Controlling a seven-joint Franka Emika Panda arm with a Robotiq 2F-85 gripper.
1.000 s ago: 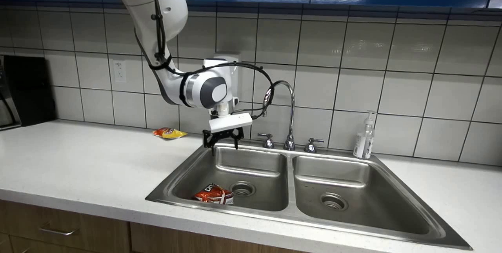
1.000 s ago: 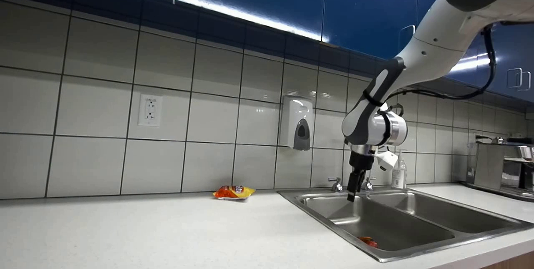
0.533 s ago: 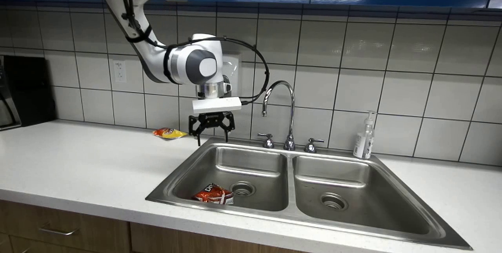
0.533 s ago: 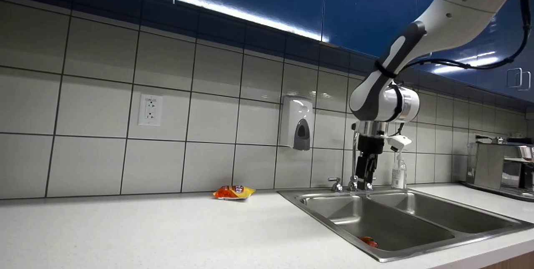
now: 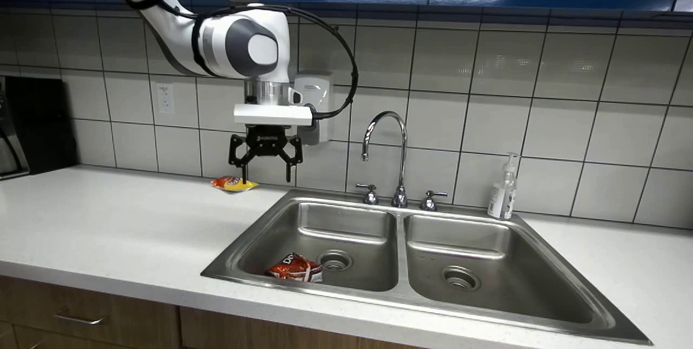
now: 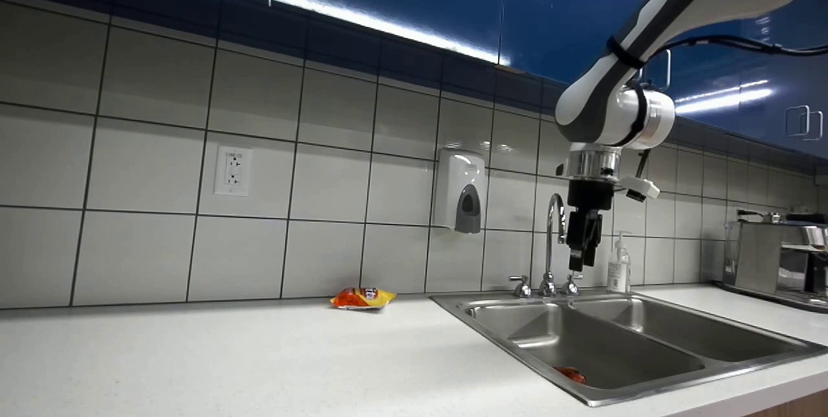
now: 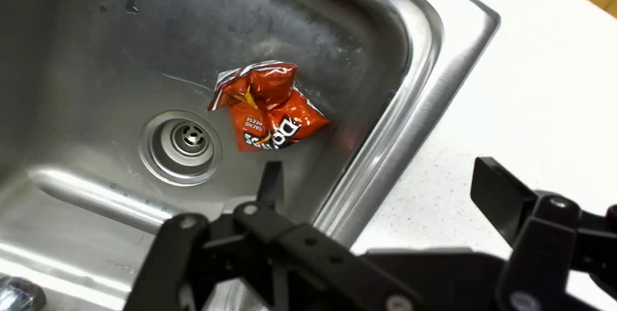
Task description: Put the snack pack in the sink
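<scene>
A Doritos bag (image 7: 271,111) (nacho cheese) is contained in one sink basin (image 5: 346,223); the end effector (image 5: 266,180) is spread wide.

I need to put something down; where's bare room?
In both exterior views, white countertop is bare in front of the crinkly yellow-and-red packet, left of the steel double sink. Crowded: its left basin, holding a crumpled red snack pack.

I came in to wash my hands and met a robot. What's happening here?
A robot arm is tasked with putting the red snack pack in the sink. That looks done: it lies in one basin, near the drain. The open gripper hangs above, holding nothing. A red-and-yellow packet lies on the counter.
</scene>
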